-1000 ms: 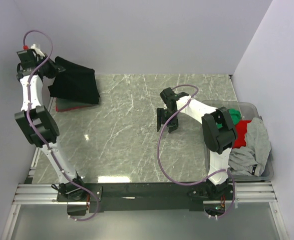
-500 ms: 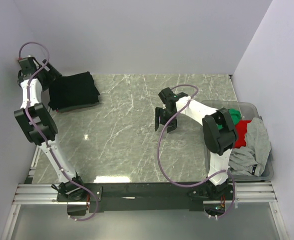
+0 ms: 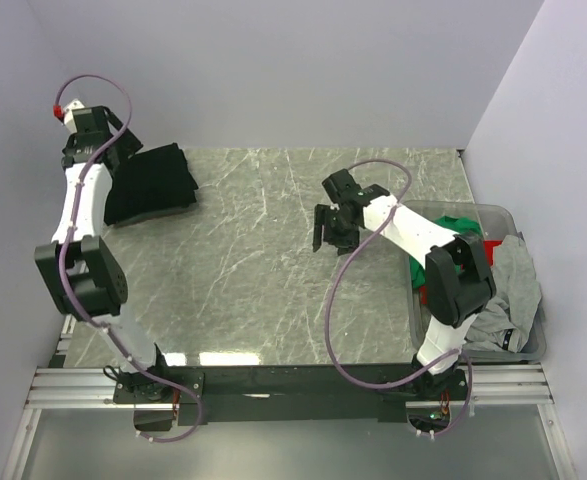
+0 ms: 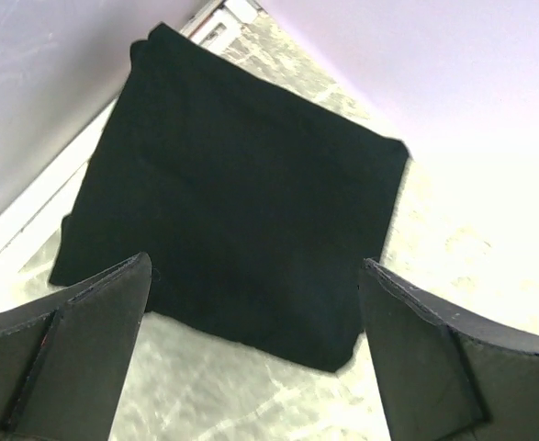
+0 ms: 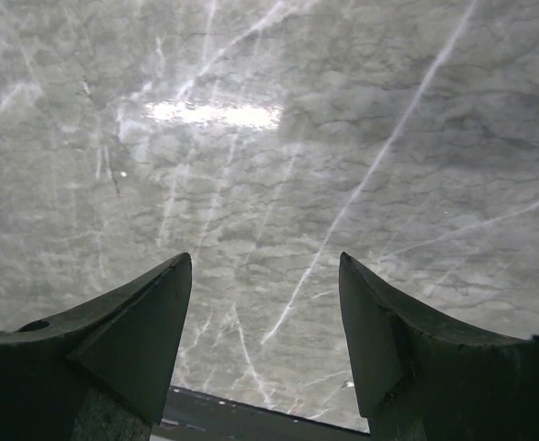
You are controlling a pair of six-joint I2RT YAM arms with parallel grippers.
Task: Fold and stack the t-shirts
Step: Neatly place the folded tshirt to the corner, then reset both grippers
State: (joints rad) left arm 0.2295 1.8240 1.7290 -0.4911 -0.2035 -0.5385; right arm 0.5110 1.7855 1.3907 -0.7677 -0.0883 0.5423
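Top external view. Marbled grey-green surface (image 3: 263, 260), walls on three sides. The left arm reaches into the far-left corner. The left gripper (image 3: 123, 152) sits at the far-left edge of the black t-shirt (image 3: 153, 182), but contact cannot be judged from this view. The shirt lies folded into a rough rectangle, flat on the surface in that corner, close to the back wall. The right arm is stretched toward the middle of the surface. The right gripper (image 3: 331, 228) points down over bare marble with its fingers apart, well away from any cloth. At the right edge stands a clear grey plastic bin (image 3: 535, 340) with loose shirts heaped in it: a green t-shirt (image 3: 460, 226) at the far end, a red t-shirt (image 3: 491, 250) next to it, and grey t-shirts (image 3: 508, 290) draped over the near half and the rim.

Left wrist view. The gripper's two dark fingers (image 4: 76, 354) are spread wide at the lower corners, with nothing between them. The black t-shirt (image 4: 241, 193) fills the centre as a flat, squared-off fold with one corner toward the wall. Its near edge lies below the open gripper and the fingers are clear of the cloth. Pale marble shows below and to the right of it.

Right wrist view. The fingers (image 5: 113, 344) are parted and hold nothing. Only veined marble with a bright light reflection shows between and beyond them. A dark strip crosses the bottom edge; what it is cannot be told.
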